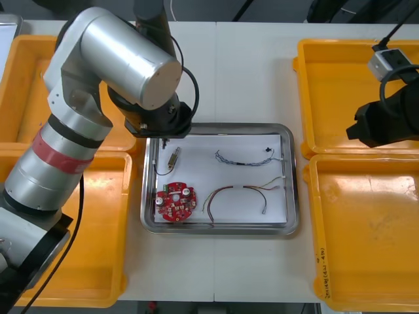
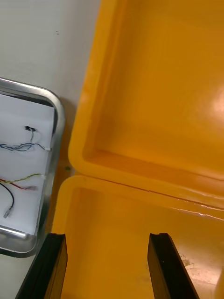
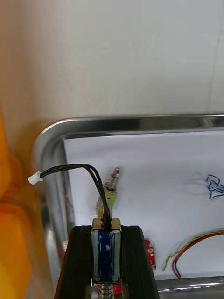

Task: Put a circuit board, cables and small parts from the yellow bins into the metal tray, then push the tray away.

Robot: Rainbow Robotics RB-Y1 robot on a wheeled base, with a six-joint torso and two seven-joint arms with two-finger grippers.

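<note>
Placing step: left gripper [image 3: 106,232] pinches a small part [image 3: 106,254], black cable [image 3: 91,172] attached, above the tray's [image 3: 140,122] far left corner and should next lower and let go; right gripper [image 2: 107,239] moves wide open over the right bins [image 2: 154,84]

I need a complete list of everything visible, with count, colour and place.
bins: four, yellow, two each side of table
tray: one, metal, between bins
circuit board: one, red, in tray
twisted cable: one, blue-white, in tray
second cable: one, red-yellow, in tray
loose small metal part: one, silvery, in tray
held small metal part: one, blue, trailing black cable, in left hand
left hand: one, black, shut, above tray
right hand: one, black, open, above right bins
</note>
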